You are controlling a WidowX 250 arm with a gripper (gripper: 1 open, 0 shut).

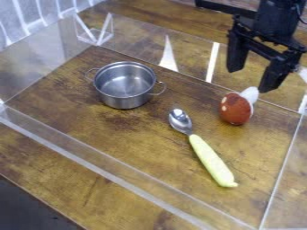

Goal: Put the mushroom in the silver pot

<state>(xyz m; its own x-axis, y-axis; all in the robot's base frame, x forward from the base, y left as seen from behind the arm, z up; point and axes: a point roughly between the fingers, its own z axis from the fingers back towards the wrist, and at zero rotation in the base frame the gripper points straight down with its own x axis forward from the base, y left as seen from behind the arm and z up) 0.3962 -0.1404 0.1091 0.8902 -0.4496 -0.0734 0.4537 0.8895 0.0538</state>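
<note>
So the gripper [261, 74] is up in the top right corner of the shot, pointing down at the table [108, 135], with its two black fingers [238, 52] spread wide apart and nothing between them. It hangs just above and a bit behind the mushroom [236, 109], not touching it as far as I can tell.

The mushroom is lying on its side on the wooden table, right side of the scene, red-brown cap toward the camera and the whitish stem poking out toward the back right, close under the gripper's right-hand finger.

The silver pot [124, 84] sits well apart from it, over on the left half of the table, upright, and it looks empty inside. One of its little handles sticks out on the right side.

Between them, nearer the front, there's a spoon [202, 147] with a metal bowl and a yellow handle, lying diagonally with the bowl end toward the middle of the table and the handle pointing to the front right. It's near the mushroom but not touching it.

A clear plastic wall [120, 175] runs around the whole work area.
</note>
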